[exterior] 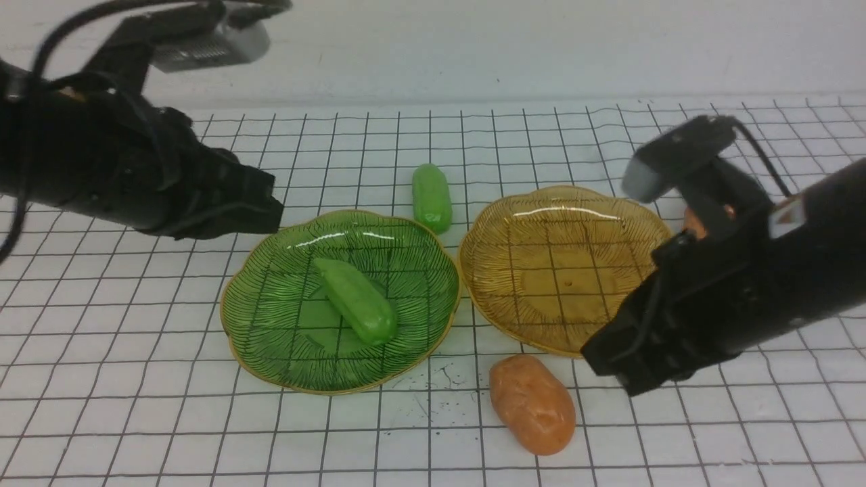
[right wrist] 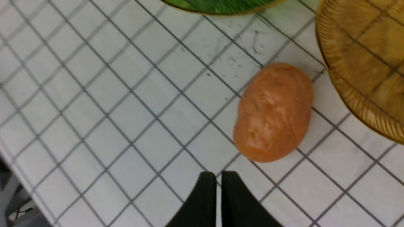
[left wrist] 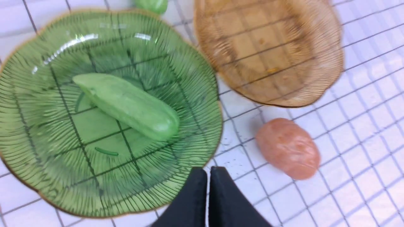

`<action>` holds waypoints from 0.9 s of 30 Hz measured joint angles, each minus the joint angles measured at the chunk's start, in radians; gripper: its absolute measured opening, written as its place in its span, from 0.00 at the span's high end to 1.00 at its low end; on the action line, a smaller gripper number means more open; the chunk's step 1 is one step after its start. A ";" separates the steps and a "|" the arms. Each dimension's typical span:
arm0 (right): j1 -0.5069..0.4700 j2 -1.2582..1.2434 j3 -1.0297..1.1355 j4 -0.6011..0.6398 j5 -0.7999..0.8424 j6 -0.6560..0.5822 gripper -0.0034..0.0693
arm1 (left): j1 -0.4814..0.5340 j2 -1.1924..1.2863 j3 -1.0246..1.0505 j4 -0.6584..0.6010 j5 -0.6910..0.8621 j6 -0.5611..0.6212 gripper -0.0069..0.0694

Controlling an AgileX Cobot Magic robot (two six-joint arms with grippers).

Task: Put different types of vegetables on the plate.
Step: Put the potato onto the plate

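One light-green cucumber (exterior: pixel 355 299) (left wrist: pixel 127 105) lies inside the green glass plate (exterior: pixel 270 308) (left wrist: pixel 41 132). A second cucumber (exterior: pixel 431 197) (left wrist: pixel 153 4) rests on the table behind, between the two plates. The amber glass plate (exterior: pixel 565 270) (left wrist: pixel 271 50) (right wrist: pixel 366 47) holds nothing. An orange-brown potato (exterior: pixel 532 404) (left wrist: pixel 288 148) (right wrist: pixel 274 112) lies on the table in front of the amber plate. Another potato (exterior: pixel 691 220) peeks out behind the right arm. My left gripper (exterior: pixel 274 203) (left wrist: pixel 208 170) hovers shut and empty over the green plate's left rim. My right gripper (exterior: pixel 605 368) (right wrist: pixel 218 175) is shut and empty, just right of the front potato.
The plates and vegetables rest on a white tabletop with a black grid (exterior: pixel 135 406). Its edge (right wrist: pixel 19 176) shows in the right wrist view, in the lower-left corner. A white wall (exterior: pixel 473 47) rises at the back.
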 joint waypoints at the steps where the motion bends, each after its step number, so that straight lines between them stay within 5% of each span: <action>1: 0.003 0.027 -0.002 -0.016 -0.012 0.023 0.87 | 0.000 -0.047 0.022 0.000 0.005 0.000 0.92; 6: 0.006 0.117 -0.007 -0.057 -0.088 0.062 0.68 | 0.000 -0.216 0.098 -0.004 0.015 0.002 0.92; 15: 0.006 0.321 -0.009 -0.067 -0.218 0.278 0.08 | 0.000 -0.480 0.209 0.005 0.056 0.002 0.92; 27: 0.009 0.425 -0.016 0.048 -0.227 0.251 0.00 | 0.000 -0.514 0.224 0.145 0.056 -0.059 0.92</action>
